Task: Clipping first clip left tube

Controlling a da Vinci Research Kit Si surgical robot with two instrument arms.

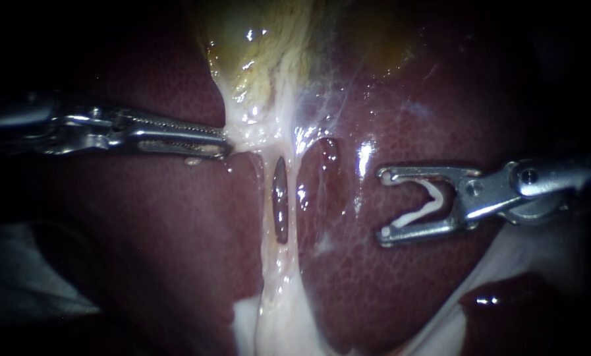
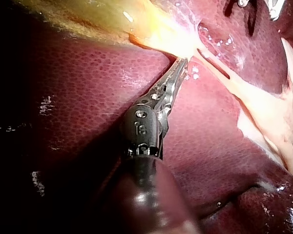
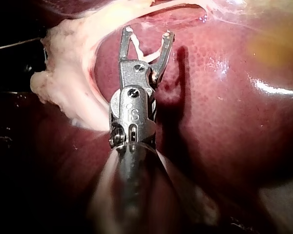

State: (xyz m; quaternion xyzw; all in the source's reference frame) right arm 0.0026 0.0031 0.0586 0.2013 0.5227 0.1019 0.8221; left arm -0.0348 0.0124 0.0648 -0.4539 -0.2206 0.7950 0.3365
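Note:
The yellowish gallbladder (image 1: 269,46) narrows to pale tissue that splits into two tubes over the dark red liver (image 1: 407,283). The left tube (image 1: 266,198) and right tube (image 1: 300,191) are parted by a dark slit. My left instrument (image 1: 224,142) is shut on the pale tissue just below the gallbladder; its left wrist view (image 2: 181,65) shows the same hold. My right instrument (image 1: 381,205) stands to the right of both tubes, touching neither. Its jaws are wide apart, holding a white clip (image 1: 422,209) seated between them, also plain in its wrist view (image 3: 147,33).
Below the slit the tubes merge into one pale band (image 1: 279,310) running down. White fatty tissue (image 1: 545,250) lies at the lower right under the right shaft. A pale lump of tissue (image 3: 58,83) sits beside the right instrument in its wrist view.

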